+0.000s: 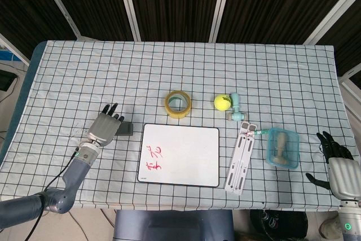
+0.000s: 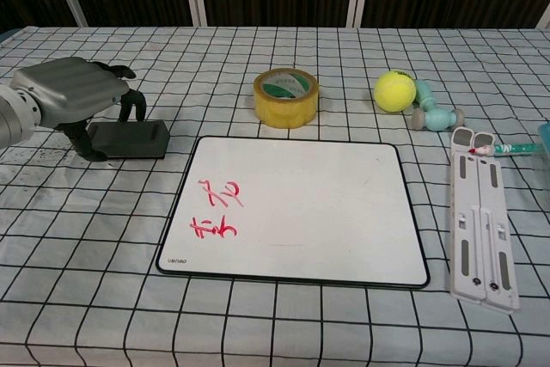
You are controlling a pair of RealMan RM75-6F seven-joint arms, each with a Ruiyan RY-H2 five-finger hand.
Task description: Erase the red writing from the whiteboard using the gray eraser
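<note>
The gray eraser [image 2: 136, 139] lies flat on the checked cloth, left of the whiteboard [image 2: 309, 191]. My left hand [image 2: 76, 94] arches over the eraser's left half, thumb down by its left end and fingers curved above its far edge; no firm grip shows. In the head view the left hand [image 1: 105, 126] hides only the left part of the eraser [image 1: 126, 128]. Red writing [image 2: 215, 210] sits in the lower left corner of the whiteboard [image 1: 186, 153]. My right hand [image 1: 337, 165] is held open above the table's front right edge, far from the board.
A yellow tape roll [image 2: 285, 96] stands behind the board. A tennis ball [image 2: 394, 90] and teal dumbbell toy [image 2: 432, 112] lie back right. A white folding stand [image 2: 481, 217] with a marker lies right of the board, beside a teal tub [image 1: 282, 147].
</note>
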